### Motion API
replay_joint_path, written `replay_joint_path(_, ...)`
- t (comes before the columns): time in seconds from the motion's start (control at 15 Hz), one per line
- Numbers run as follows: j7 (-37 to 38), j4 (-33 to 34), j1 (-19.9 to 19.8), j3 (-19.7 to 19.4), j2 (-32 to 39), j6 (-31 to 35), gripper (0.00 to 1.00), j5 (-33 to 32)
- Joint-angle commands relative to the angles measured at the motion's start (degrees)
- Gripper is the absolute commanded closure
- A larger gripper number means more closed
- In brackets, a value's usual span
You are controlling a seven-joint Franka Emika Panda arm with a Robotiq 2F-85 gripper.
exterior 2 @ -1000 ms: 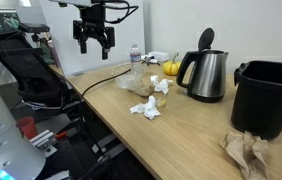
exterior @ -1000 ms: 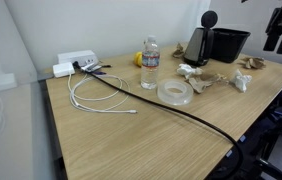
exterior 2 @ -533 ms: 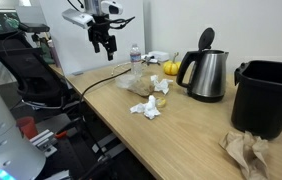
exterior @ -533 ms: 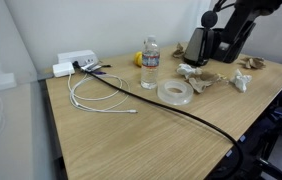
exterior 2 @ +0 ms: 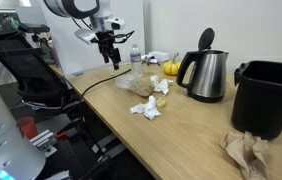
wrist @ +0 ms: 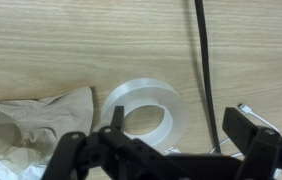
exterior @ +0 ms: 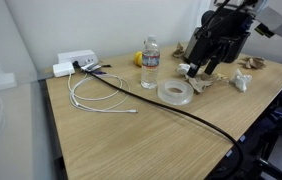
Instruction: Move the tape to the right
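Note:
The tape point(exterior: 175, 92) is a clear, whitish ring lying flat on the wooden table, next to a thick black cable point(exterior: 196, 118). In the wrist view the tape point(wrist: 124, 99) lies below the jaws, close to one finger and not touched by either. My gripper point(exterior: 203, 68) hangs open and empty above the table, roughly over the tape's edge. It also shows in an exterior view point(exterior 2: 109, 56) and in the wrist view point(wrist: 179, 128). I can make the tape out in the exterior view from the table's end.
A water bottle point(exterior: 150, 62) stands near the tape. Crumpled paper point(wrist: 36, 115) lies right beside it. A coiled white cable point(exterior: 96, 95) lies nearby, and a kettle point(exterior 2: 206, 72) and a black bin point(exterior 2: 266, 95) stand further along the table.
The arm has swung in from high beside the table and come down over the tape and crumpled paper. The tape has not moved.

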Motion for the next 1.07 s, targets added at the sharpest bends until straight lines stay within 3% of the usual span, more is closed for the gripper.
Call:
replay_joint_path(0.0, -0.05, 0.07, -0.51, 0.42, -0.13, -0.18, 0.00, 0.09)
replay_joint_path(0.13, -0.04, 0.07, -0.51, 0.42, -0.13, -0.18, 0.00, 0.09)
replay_joint_path(0.6, 8.30, 2.24, -3.36, 2.15, 4.84, 3.93, 0.00, -9.25)
replay_joint_path(0.8, 9.47, 3.42, -3.35, 2.30, 8.61, 8.73, 0.00, -10.35)
replay_joint_path(1.0, 13.20, 4.30, -4.48, 1.93, 12.38, 13.76, 0.00, -16.87)
